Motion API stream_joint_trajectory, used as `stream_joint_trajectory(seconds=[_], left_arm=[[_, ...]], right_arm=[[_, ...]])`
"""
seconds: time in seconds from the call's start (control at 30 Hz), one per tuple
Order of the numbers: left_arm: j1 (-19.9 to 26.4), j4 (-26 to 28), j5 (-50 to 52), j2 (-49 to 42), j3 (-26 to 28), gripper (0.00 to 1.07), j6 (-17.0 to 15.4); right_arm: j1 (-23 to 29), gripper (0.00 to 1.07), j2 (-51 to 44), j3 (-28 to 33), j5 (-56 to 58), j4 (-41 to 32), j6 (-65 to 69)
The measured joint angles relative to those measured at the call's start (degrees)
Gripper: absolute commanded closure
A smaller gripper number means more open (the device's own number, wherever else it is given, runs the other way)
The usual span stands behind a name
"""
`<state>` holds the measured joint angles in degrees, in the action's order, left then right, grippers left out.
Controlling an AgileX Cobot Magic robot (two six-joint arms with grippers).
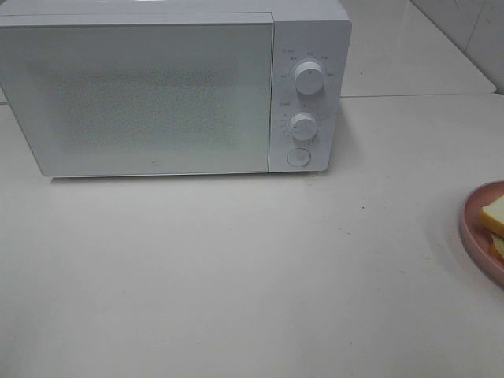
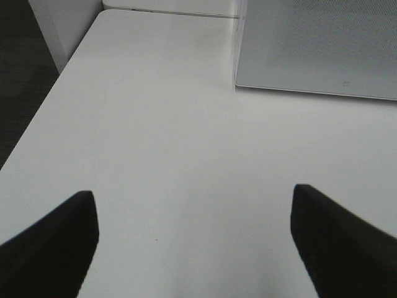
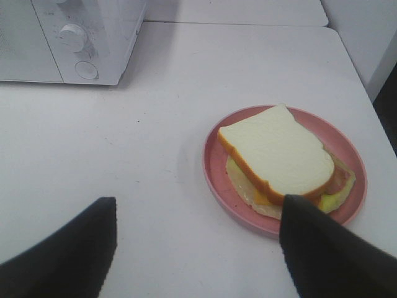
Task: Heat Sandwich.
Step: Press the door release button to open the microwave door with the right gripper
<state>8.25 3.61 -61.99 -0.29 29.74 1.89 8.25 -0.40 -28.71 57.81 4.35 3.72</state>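
Right wrist view: sandwich (image 3: 276,152) on its plate (image 3: 216,183) at the surface's (image 1: 236,276) 3 o'clock edge, microwave (image 1: 157,94) shut at 11; left and right jaws both gape empty, so open it first, then lift the plate level.

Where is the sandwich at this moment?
In the exterior high view the sandwich lies on the pink plate at the far right edge, to the right of the microwave and nearer the camera.
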Motion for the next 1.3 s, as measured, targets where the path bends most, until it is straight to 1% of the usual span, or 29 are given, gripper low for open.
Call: stream_joint_trajectory(seconds=[0.1, 0.17, 0.2, 0.23, 0.27, 0.33, 0.4, 1.3], left_arm=[[0.0, 0.0, 0.0, 0.0, 0.0, 0.26, 0.0], [0.0, 0.0, 0.0, 0.0, 0.0, 0.26, 0.0], [0.0, 0.0, 0.0, 0.0, 0.0, 0.26, 0.0], [0.0, 0.0, 0.0, 0.0, 0.0, 0.26, 0.0], [0.0, 0.0, 0.0, 0.0, 0.0, 0.26, 0.0], [0.0, 0.0, 0.0, 0.0, 0.0, 0.26, 0.0], [0.0, 0.0, 0.0, 0.0, 0.0, 0.26, 0.0], [0.0, 0.0, 0.0, 0.0, 0.0, 0.26, 0.0]], right_arm=[[0.0, 0.36, 0.0, 0.0, 0.0, 0.11, 0.11], [0.0, 0.32, 0.0, 0.0, 0.0, 0.52, 0.63], [0.0, 0.29, 0.0, 0.0, 0.0, 0.57, 0.86], [0.0, 0.22, 0.0, 0.0, 0.0, 0.8, 1.32], [0.0, 0.22, 0.0, 0.0, 0.0, 0.8, 1.32], [0.0, 0.15, 0.0, 0.0, 0.0, 0.86, 1.49], [0.0, 0.05, 0.0, 0.0, 0.0, 0.92, 1.49], [0.0, 0.07, 0.0, 0.0, 0.0, 0.97, 1.6]])
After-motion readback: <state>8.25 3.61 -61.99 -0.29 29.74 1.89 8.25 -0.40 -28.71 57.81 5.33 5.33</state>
